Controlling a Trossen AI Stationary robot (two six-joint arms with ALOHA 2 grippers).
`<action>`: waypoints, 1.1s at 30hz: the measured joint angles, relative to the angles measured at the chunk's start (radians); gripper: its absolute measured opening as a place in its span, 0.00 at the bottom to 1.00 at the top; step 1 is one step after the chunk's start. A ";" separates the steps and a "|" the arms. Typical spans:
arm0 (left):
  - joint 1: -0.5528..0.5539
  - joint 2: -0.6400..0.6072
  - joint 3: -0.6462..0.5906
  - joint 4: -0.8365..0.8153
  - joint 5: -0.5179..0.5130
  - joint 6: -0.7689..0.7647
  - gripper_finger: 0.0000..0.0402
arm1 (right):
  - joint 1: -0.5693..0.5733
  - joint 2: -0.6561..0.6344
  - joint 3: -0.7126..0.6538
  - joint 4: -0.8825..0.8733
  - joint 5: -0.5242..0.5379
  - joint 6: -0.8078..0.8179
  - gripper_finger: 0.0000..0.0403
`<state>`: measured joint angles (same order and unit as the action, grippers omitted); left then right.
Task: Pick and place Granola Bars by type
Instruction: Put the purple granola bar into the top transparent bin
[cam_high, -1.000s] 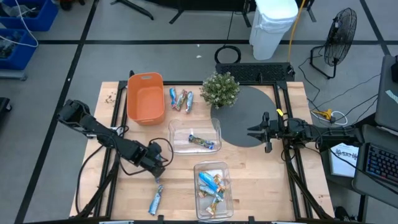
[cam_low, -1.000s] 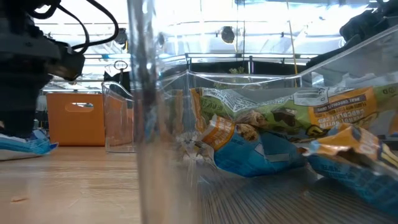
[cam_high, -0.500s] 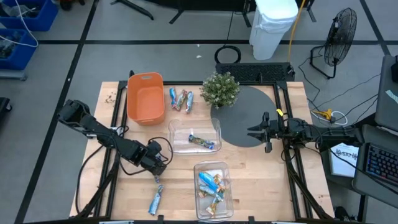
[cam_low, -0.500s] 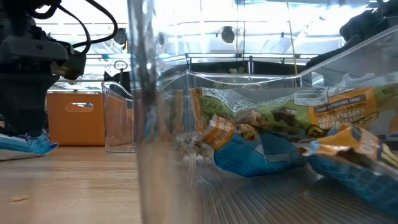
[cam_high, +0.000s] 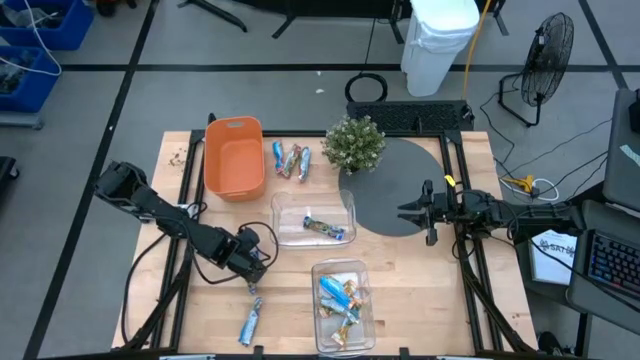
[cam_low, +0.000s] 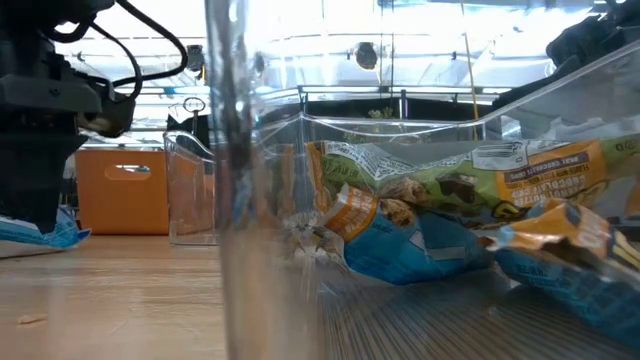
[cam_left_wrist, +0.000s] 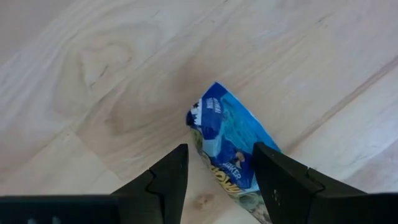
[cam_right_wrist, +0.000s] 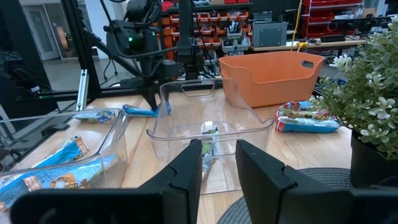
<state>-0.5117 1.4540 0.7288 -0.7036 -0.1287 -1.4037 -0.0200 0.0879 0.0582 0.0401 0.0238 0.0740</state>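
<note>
The left pincer is held low over the front left part of the wooden table, its fingers spread apart and grasping nothing. In the left wrist view a blue-wrapped granola bar is seen lying flat on the wood between and just beyond the fingertips, not touched by them. Another blue bar is seen from above lying near the table's front edge, just in front of the pincer.

The remaining granola bars are spread over three places. A loose cluster of bars lies on the table between the orange bin and the small potted plant. One bar lies inside the clear central container. Several blue and gold bars are piled in the clear front container (in the low view these fill the foreground behind the clear wall).

The right pincer is parked over the edge of the dark round mat, well apart from all the bars, with its fingers parted and nothing between them.
</note>
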 joint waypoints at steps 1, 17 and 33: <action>0.000 0.000 0.000 0.000 -0.001 0.004 0.46 | 0.000 0.000 0.000 0.000 0.000 0.000 0.22; -0.009 0.000 0.000 0.005 0.017 0.016 0.46 | 0.000 0.000 0.000 0.000 0.000 0.000 0.22; -0.009 0.000 -0.001 0.005 0.098 0.061 0.16 | 0.000 0.000 0.000 0.000 0.000 0.000 0.22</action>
<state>-0.5205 1.4536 0.7280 -0.6984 -0.0310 -1.3427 -0.0196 0.0881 0.0580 0.0401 0.0241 0.0739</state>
